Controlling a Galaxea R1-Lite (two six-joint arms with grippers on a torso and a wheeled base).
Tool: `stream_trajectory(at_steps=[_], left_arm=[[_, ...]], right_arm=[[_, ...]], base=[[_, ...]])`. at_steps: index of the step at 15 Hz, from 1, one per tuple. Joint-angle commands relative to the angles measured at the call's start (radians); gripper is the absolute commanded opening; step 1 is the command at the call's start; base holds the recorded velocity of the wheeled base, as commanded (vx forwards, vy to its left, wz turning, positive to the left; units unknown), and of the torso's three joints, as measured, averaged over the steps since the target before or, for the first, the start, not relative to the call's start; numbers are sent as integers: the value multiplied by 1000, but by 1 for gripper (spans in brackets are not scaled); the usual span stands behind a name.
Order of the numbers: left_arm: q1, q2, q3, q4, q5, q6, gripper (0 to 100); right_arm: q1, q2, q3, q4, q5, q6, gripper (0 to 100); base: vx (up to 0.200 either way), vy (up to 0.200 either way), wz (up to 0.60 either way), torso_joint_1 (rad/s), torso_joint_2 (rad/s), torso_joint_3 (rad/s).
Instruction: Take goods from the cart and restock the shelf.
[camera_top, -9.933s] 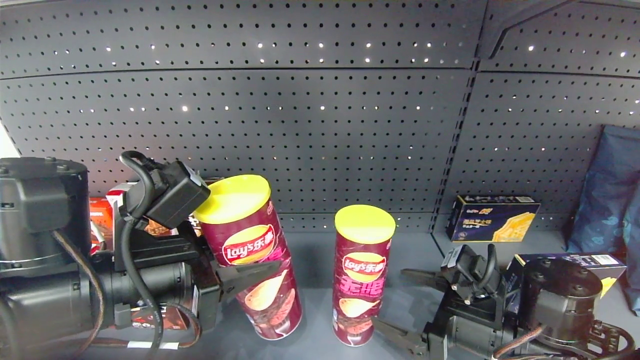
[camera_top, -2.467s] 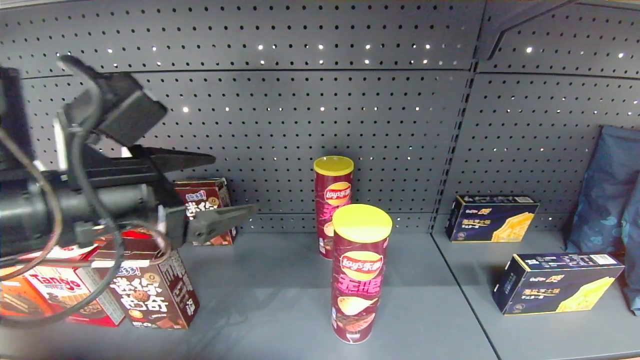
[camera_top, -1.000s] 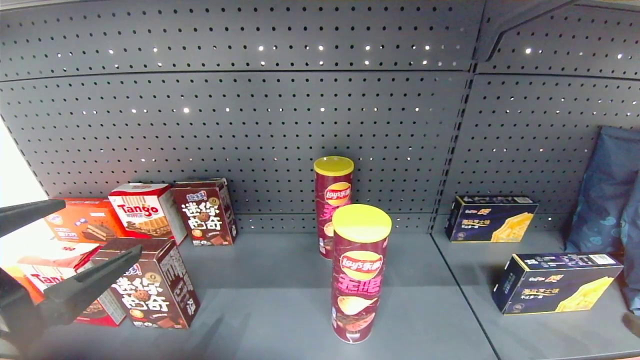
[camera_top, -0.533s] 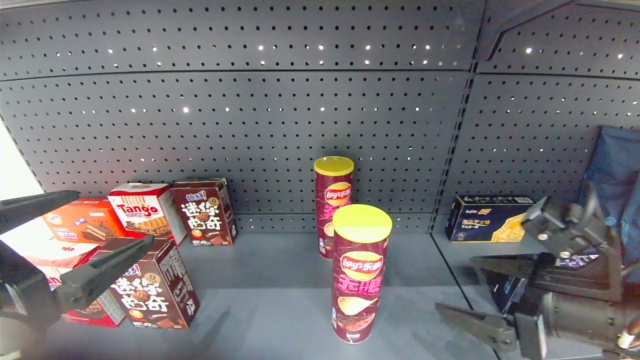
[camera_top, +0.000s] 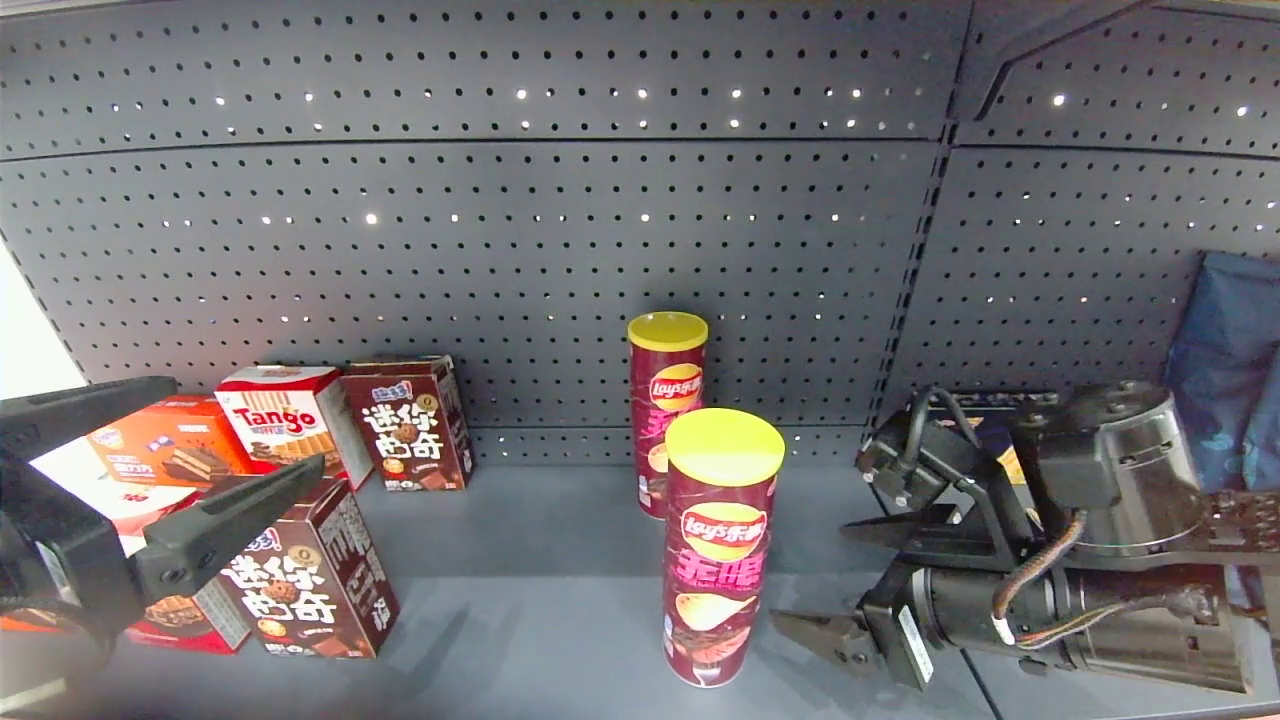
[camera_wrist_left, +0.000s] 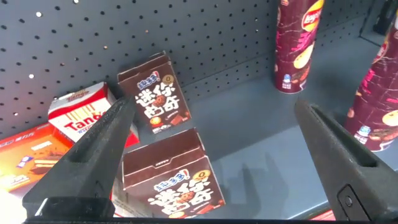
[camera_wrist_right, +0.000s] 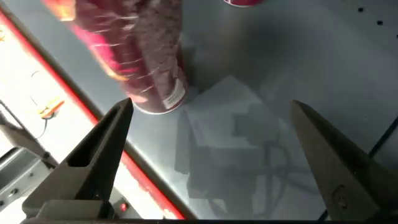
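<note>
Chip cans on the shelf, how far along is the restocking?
Done: the front can and rear can stand upright on the shelf, one behind the other. In hand: nothing; the left gripper and right gripper are open and empty, the right one beside the front can. Left: fetching more goods from the cart; how many remain I cannot tell.

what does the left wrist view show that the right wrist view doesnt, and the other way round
Left wrist view, not the right: a rear brown box, a near brown box, a red-and-white wafer box, an orange box and the pegboard panel, framed by the open left gripper.
Right wrist view, not the left: the open right gripper.
Both: the front chip can, the rear chip can, the shelf's red edge strip and the grey shelf deck.
</note>
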Motion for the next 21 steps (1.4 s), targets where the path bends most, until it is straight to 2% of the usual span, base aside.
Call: stream_trajectory(at_steps=[1, 8, 11, 21], left_arm=[[0, 4, -2, -1, 0, -2, 100], [0, 4, 1, -1, 0, -2, 100], [0, 7, 0, -1, 0, -2, 100], [0, 6, 7, -1, 0, -2, 100]], right_arm=[[0, 58, -27, 0, -27, 0, 100], [-12, 78, -36, -14, -29, 0, 100], [-46, 79, -48, -14, -29, 0, 100], [-24, 118, -77, -14, -29, -2, 100]], base=[[0, 0, 0, 0, 0, 0], [0, 0, 0, 0, 0, 0], [0, 0, 0, 0, 0, 0], [0, 0, 0, 0, 0, 0]])
